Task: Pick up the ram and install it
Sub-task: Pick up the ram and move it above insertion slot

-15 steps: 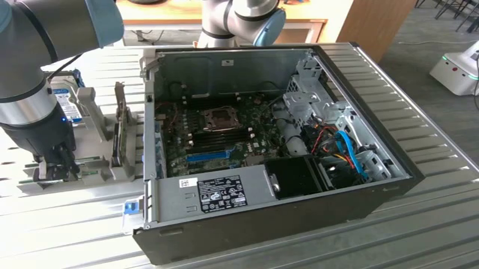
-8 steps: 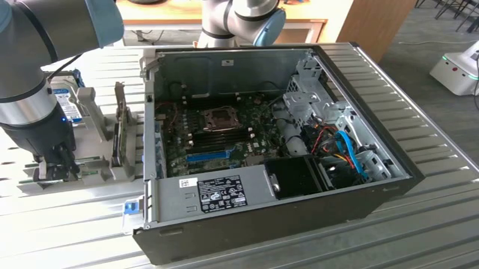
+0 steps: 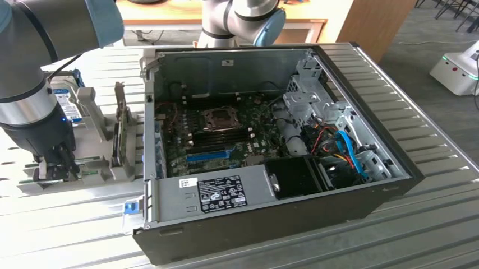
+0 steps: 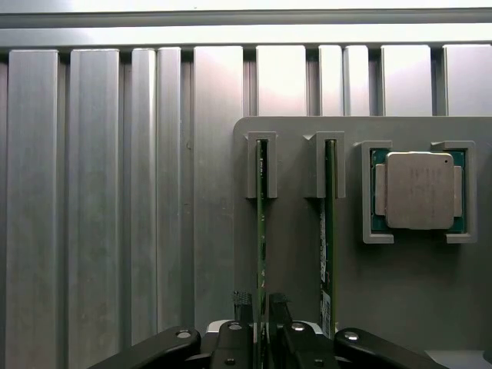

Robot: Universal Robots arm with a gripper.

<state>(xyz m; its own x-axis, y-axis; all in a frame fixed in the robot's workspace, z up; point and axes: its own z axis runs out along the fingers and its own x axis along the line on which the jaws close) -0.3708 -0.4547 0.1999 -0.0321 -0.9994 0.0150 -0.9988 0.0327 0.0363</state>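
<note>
Down at holder [image 4: 296, 254] with jaws open, straddling ram [image 4: 261, 223], one pad [image 4: 243, 305] close on each side, not clamped. Standing on edge in the holder slot farthest from CPU [image 4: 419, 191]. In the slot between: second stick [image 4: 329, 231]. Flat on counter [image 4: 100, 192], beside open PC case [image 3: 299, 140].

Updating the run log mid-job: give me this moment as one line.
step: pick ram | jaws: open, astride it | ram: on edge in gray holder | held: nothing | second stick: in holder | computer case: open
</note>
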